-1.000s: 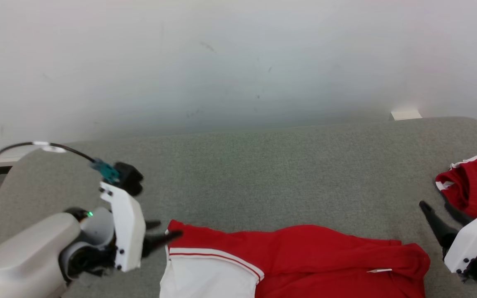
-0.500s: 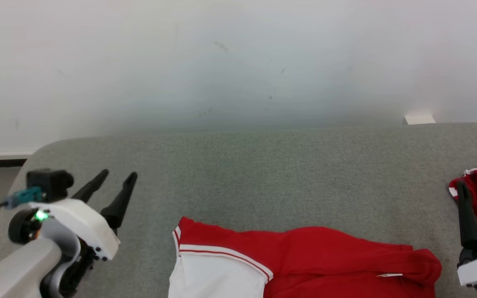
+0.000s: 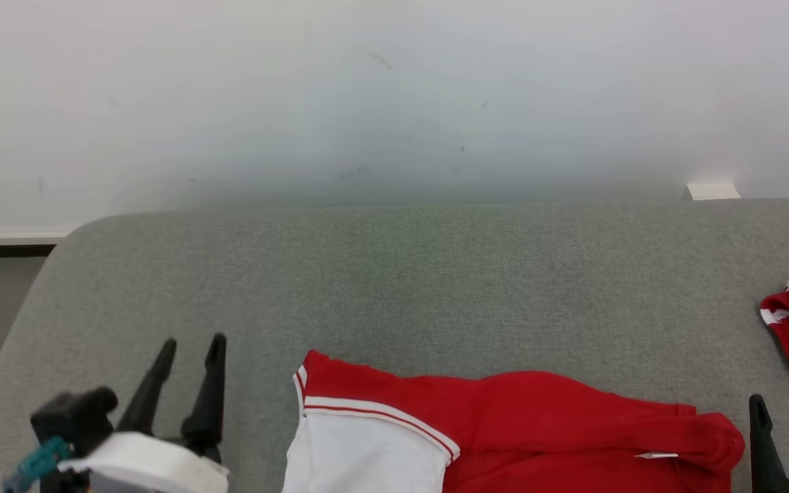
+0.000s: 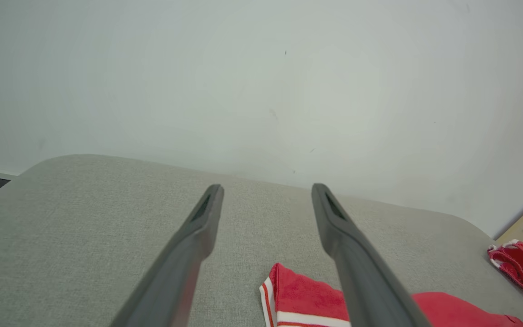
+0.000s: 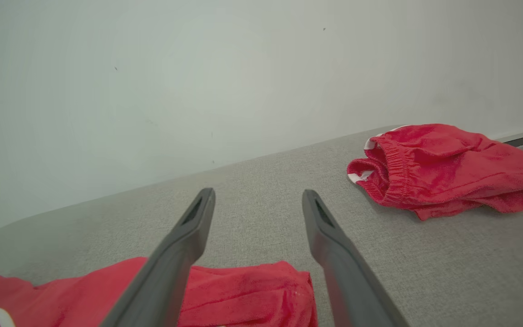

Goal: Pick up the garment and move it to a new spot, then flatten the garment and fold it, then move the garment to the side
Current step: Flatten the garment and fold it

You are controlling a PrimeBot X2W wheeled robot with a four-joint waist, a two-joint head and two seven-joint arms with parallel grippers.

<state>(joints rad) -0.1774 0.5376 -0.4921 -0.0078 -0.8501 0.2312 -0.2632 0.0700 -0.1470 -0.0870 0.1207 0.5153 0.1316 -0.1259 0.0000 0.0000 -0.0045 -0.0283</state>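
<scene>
- Both sets of jaws stand wide apart with nothing between them: the left gripper (image 3: pixel 193 340) and the right gripper (image 3: pixel 781 403) hover over the grey padded table (image 3: pixel 401 274), fingers pointing toward the wall (image 3: pixel 394 103).
- Between the two grippers lies the garment (image 3: pixel 504 424), red with a white panel and striped trim. Its striped corner is just right of the left fingers, and its rumpled red end is just left of the right fingers. Neither gripper touches it.
- Beyond the right gripper and off to its right, well apart from it, sits a crumpled pair of red shorts (image 5: pixel 447 168) with an elastic waistband.
</scene>
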